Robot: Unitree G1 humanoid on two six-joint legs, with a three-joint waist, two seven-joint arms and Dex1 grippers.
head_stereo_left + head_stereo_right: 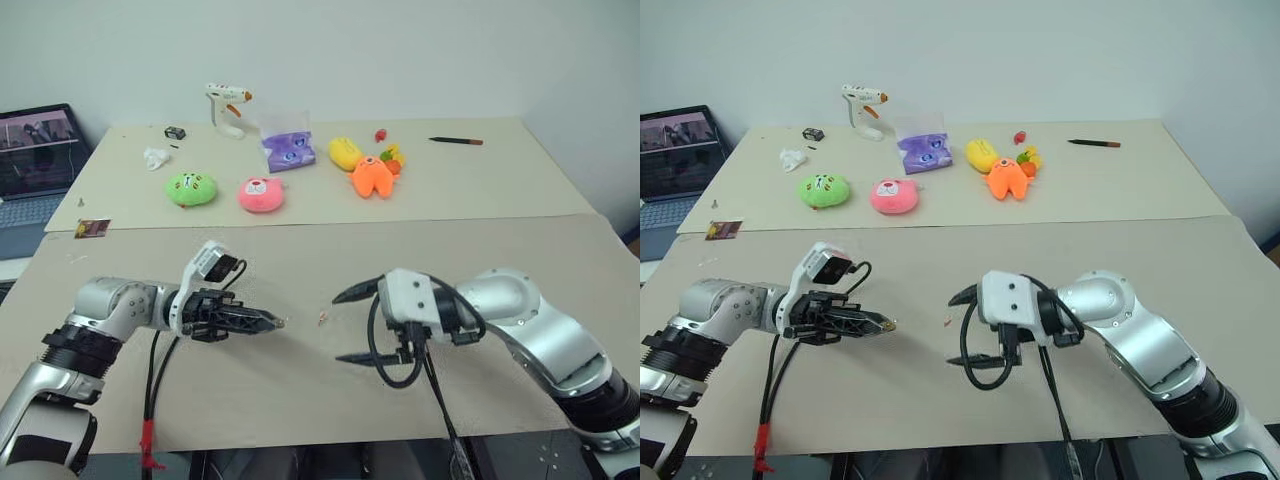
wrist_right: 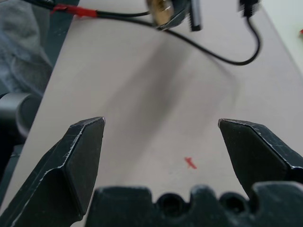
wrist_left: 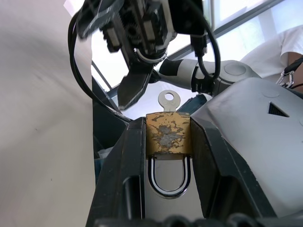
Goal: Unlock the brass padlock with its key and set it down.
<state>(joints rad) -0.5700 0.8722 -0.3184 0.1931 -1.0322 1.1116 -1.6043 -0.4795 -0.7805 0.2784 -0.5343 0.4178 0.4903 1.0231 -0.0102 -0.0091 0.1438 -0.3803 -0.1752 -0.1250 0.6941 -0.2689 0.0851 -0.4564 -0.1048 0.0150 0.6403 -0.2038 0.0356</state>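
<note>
Near table edge: both grippers hang over the bare beige board (image 1: 300, 390), fingertips turned toward each other, a clear gap between them.
Left gripper (image 1: 268, 321): fingers clenched on the brass padlock (image 3: 166, 134) — the wrist view shows the worn golden body pinched between the two black fingers (image 3: 127, 175), the silver shackle looping back toward the wrist.
Key (image 3: 169, 101): its round silver head stands out of the padlock's far end; the blade is hidden inside the body, so how far it sits in cannot be told.
Padlock from the head views: only a speck of gold at the left fingertips, too small to read.
Right gripper (image 1: 352, 324): released, jaws spread wide, nothing between them; in its wrist view only bare board and a small red mark (image 2: 190, 163) lie between the fingers (image 2: 83, 156).
Right wrist view, upper edge: a blurred gold-and-black shape cut off by the frame — probably the left gripper with the padlock.
Far table: green plush (image 1: 190, 188), pink plush (image 1: 262, 194), orange plush (image 1: 373, 176), yellow plush (image 1: 345, 153), purple pouch (image 1: 288, 150), glue gun (image 1: 226, 106), pen (image 1: 456, 141) — all well apart from the grippers.
Left edge: laptop (image 1: 35, 160), partly cut off.
Left wrist view, corner: a person's white sleeve (image 3: 277, 47), mostly out of frame.
</note>
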